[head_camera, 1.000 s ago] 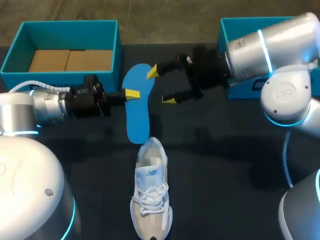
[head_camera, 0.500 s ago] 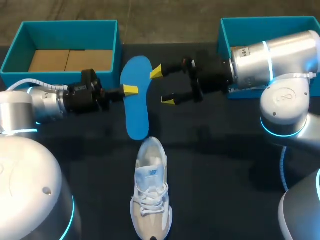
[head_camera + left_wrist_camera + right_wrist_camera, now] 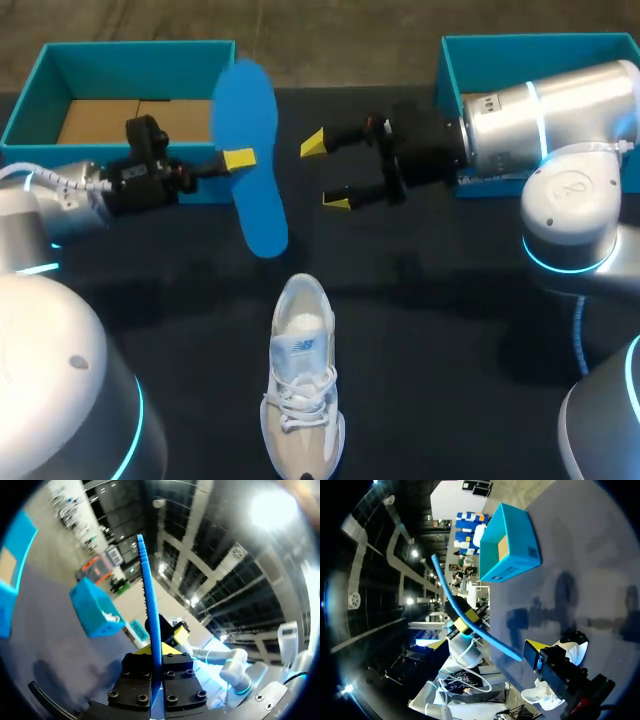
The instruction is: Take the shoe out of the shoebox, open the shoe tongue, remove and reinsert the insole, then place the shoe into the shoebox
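Though edge-on in left gripper (image 3: 155,652), insole (image 3: 247,105) broad from overhead.

Bare counter (image 3: 450,320) flanks the shoe (image 3: 302,390) at three and nine o'clock; the raised insole (image 3: 252,150) hangs at its eleven o'clock.

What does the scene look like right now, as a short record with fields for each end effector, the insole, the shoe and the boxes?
left end effector: shut on the insole's edge
right end effector: open, empty, beside the insole
insole: blue, out of the shoe, held up
shoe: white, upright on the table, touched by neither end effector
left teal box: open, no shoe inside
right teal box: partly hidden by the right arm
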